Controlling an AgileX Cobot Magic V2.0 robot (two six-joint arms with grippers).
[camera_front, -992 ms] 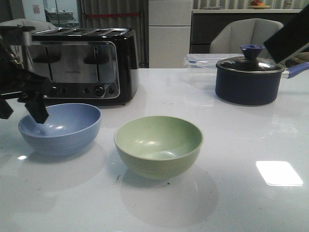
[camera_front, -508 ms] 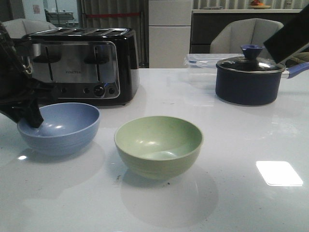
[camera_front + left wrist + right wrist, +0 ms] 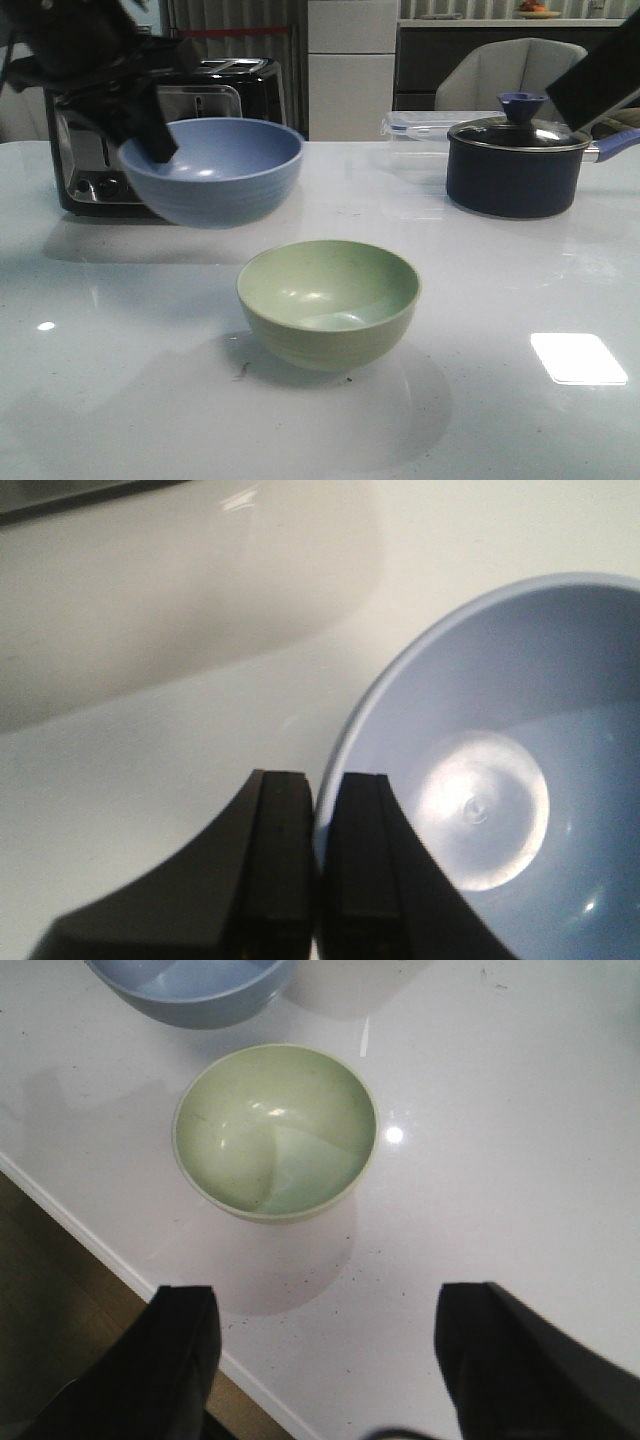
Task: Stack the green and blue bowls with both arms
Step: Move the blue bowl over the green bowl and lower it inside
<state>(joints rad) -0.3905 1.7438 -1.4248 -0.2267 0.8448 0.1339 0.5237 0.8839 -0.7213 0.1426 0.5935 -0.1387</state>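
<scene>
From the front we see our left gripper (image 3: 150,135) holding the blue bowl (image 3: 212,170) aloft, left of and beyond the green bowl (image 3: 328,302) on the table (image 3: 520,300); the left wrist view shows fingers (image 3: 285,860) pinching its rim; the right wrist view shows our right gripper (image 3: 325,1355) spread off to the right of the green bowl.

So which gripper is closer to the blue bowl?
Left. The left gripper is pinching the blue bowl's rim, holding it up. The right gripper hangs open well to the right of the green bowl.
</scene>
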